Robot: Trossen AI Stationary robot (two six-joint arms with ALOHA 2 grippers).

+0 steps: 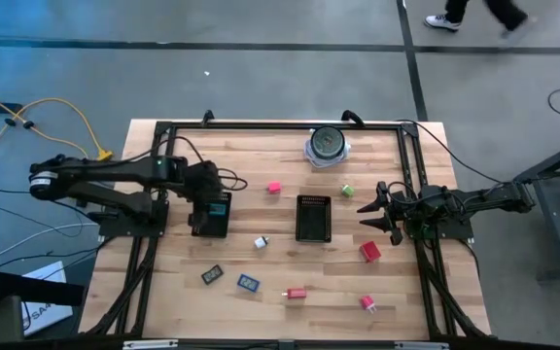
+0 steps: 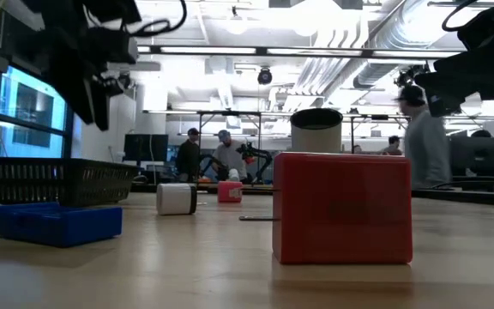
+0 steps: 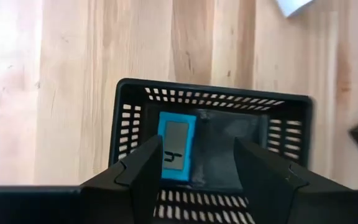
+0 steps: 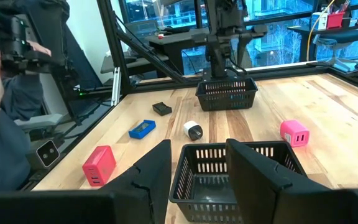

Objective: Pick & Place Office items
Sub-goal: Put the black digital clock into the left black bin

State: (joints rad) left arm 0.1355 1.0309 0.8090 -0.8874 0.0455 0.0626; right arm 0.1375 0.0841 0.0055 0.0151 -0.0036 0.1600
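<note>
**Blue item lying in the left tray, the rest spread over the table**

We are looking at a teal-blue rectangular item (image 3: 177, 146) lying flat on the floor of the left black mesh tray (image 3: 135, 93), close to one side wall. The left gripper (image 3: 197, 171) is hovering directly above that tray with its fingers parted and nothing between them; the blue piece is showing in the gap below, apart from both fingers.

The other office items are lying loose on the wooden table (image 1: 261, 165). We are seeing a small pink block (image 1: 274, 187) and a green piece (image 1: 347, 192) towards the far side, a white piece (image 1: 261, 242) between the two trays, a dark rectangle (image 1: 212, 275) and a blue rectangle (image 1: 248, 283) nearer the front, a red piece (image 1: 297, 293) and a pink piece (image 1: 367, 303) at the front, and a larger red block (image 1: 370, 252) just beside the right arm.

The second mesh tray (image 1: 314, 218) is sitting in the middle of the table, and nothing lies in it. The right gripper (image 4: 197, 177) is waiting just beside it, aimed at it, fingers apart and gripping nothing. A round grey-and-black disc (image 1: 327, 144) is resting at the far edge.
</note>
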